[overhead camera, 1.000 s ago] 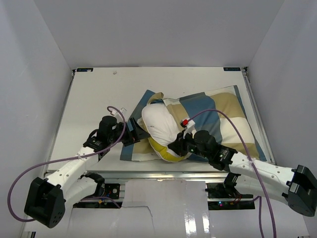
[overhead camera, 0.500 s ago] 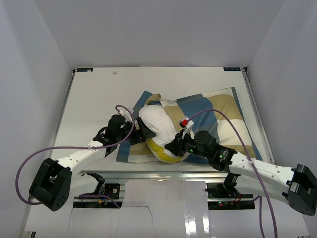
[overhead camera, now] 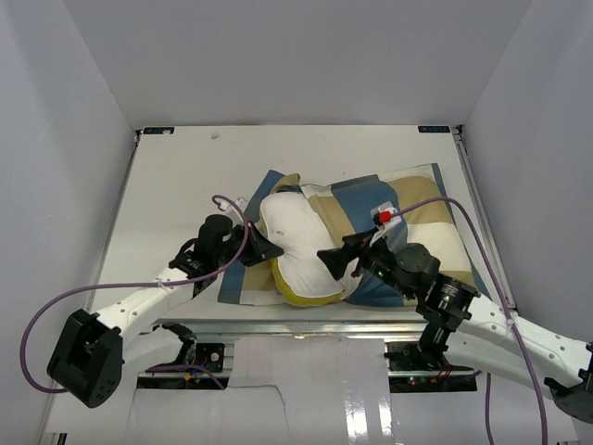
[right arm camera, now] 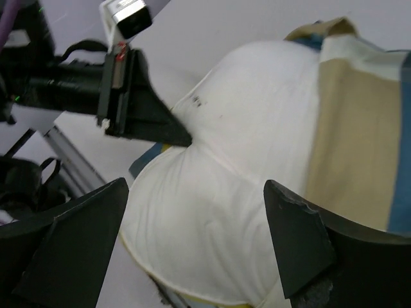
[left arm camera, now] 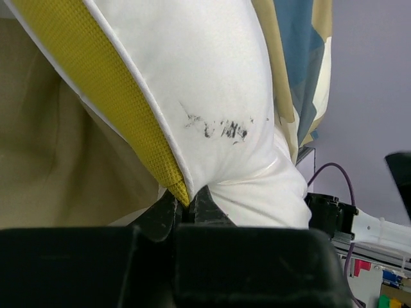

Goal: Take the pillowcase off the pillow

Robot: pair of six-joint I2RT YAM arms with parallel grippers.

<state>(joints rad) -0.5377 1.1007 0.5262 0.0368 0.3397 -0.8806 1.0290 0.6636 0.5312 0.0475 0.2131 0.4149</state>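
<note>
Two tools differ — the left tool [left arm camera: 186, 206] pinches the yellow edge of the pillow [overhead camera: 295, 243], the right tool [overhead camera: 334, 259] gapes wide — and the pillowcase [overhead camera: 422, 218] lies rightward, nearest the latter.

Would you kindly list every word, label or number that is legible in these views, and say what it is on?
No text can be read in any view.
Dark marks on the pillow: smudged, no legible letters.
Dark strips at the far corners of the table: too small to read.
Coloured stickers at the lower right of the left wrist view: blurred.
</note>
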